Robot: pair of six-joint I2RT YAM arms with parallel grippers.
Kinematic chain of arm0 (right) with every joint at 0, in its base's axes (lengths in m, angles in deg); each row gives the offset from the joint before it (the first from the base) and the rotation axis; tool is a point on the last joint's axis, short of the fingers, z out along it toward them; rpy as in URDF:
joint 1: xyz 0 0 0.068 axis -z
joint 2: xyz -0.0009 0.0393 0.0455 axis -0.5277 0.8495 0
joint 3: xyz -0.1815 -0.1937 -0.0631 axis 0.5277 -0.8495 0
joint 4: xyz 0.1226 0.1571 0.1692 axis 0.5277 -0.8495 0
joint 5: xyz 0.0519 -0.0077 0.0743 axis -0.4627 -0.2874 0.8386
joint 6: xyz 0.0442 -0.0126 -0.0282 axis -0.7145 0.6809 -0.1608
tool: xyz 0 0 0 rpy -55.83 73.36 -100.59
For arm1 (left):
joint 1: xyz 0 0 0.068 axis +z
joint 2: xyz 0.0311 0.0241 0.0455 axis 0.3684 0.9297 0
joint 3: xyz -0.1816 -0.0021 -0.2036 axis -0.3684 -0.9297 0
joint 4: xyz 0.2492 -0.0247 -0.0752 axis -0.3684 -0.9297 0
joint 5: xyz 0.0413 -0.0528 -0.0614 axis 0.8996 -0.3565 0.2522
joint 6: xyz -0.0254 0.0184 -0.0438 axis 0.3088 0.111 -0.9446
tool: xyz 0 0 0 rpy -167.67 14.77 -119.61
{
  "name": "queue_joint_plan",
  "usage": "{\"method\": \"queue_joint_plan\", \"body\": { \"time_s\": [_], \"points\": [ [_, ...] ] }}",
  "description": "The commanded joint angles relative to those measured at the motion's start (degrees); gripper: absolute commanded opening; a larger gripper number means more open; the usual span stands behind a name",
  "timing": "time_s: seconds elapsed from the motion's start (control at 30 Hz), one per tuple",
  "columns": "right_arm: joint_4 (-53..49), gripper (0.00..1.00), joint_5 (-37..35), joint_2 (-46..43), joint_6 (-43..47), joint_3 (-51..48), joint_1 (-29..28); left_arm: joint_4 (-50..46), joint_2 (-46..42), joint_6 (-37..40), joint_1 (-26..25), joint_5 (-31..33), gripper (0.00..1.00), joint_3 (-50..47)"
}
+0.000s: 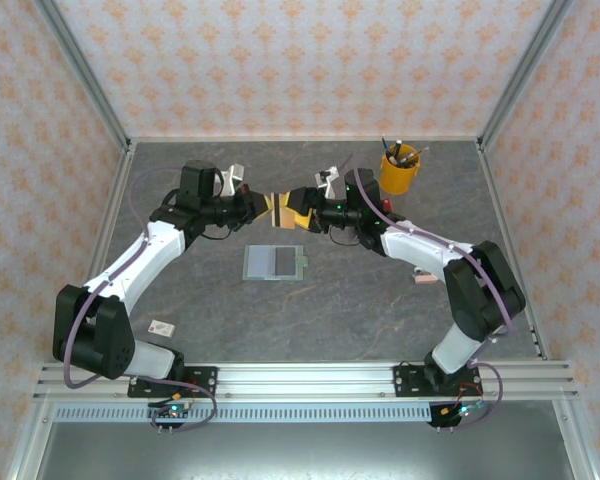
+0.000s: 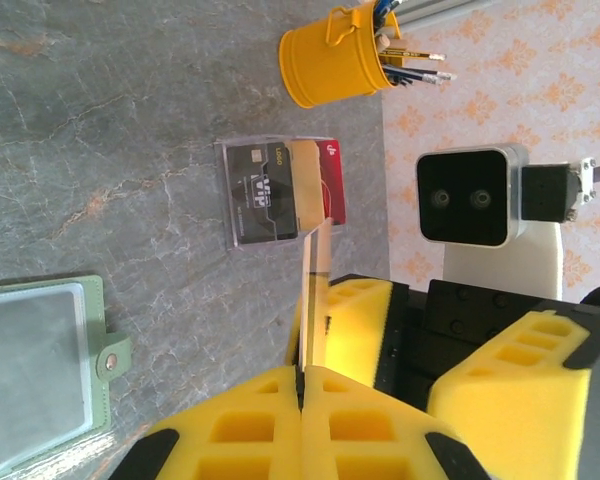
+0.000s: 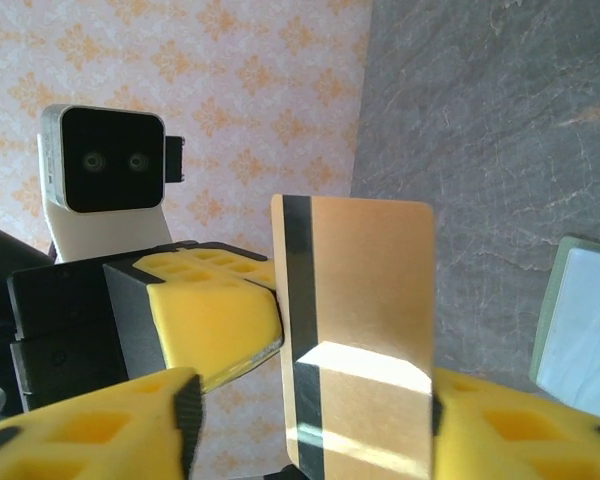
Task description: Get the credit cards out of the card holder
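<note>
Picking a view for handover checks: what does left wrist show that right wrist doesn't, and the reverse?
Left wrist adds: the yellow pen cup, the clear rack with dark and red cards in it, and the tan credit card seen edge-on in the left gripper, jaws shut on it. Right wrist adds: that card's broad face with its dark stripe. Shared: the credit card and the open green card holder lying on the gray table.
</note>
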Motion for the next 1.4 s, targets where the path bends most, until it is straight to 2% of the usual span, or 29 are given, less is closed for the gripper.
{"method": "queue_joint_plan", "body": {
  "time_s": [0.0,0.2,0.27,0.33,0.43,0.53,0.63,0.77,0.97,1.0,1.07,1.2,1.37],
  "points": [
    [3.21,0.50,1.89,0.27,0.34,0.01,-0.05,1.13,0.90,-0.39,0.10,-2.03,0.00,-0.46],
    [-1.55,0.19,0.53,0.58,3.26,1.49,-0.02,-0.80,0.76,0.26,0.17,-1.15,0.00,-0.08],
    [-4.68,0.07,-0.91,0.26,5.50,1.94,-0.06,-5.48,0.42,2.30,0.21,1.14,0.00,1.20],
    [-8.43,0.00,-3.17,-0.52,8.37,2.29,-0.02,-10.79,-0.05,4.65,0.25,4.08,0.00,2.72],
    [-18.50,0.00,-8.71,-3.04,16.46,3.44,0.02,-20.13,-1.47,8.72,0.22,12.17,0.19,4.87],
    [-30.85,0.00,-18.07,-6.04,25.54,5.29,0.10,-28.33,-3.64,12.14,0.25,23.05,0.43,6.67],
    [-41.50,0.00,-29.42,-9.29,33.56,7.27,0.15,-32.94,-6.70,15.15,0.25,31.17,0.63,6.46],
    [-49.93,0.00,-41.17,-12.44,39.81,9.54,0.22,-36.39,-11.09,16.60,0.23,40.80,0.76,5.28],
    [-58.39,0.00,-54.35,-12.16,44.66,14.26,1.24,-38.13,-13.78,19.51,0.21,48.94,0.96,4.21],
    [-59.24,0.00,-55.16,-11.50,45.77,15.10,1.74,-38.58,-13.79,19.40,0.22,50.13,1.00,4.21],
    [-59.97,0.00,-54.77,-10.32,47.08,16.06,3.45,-39.05,-13.69,18.99,0.21,51.18,1.00,4.22],
    [-62.44,0.00,-50.58,-6.43,49.18,18.84,8.90,-40.02,-13.13,18.00,0.29,52.50,1.00,4.53],
    [-67.04,0.00,-47.25,-0.37,52.57,24.56,12.75,-41.12,-12.82,16.15,0.30,54.68,1.00,4.48]
  ]
}}
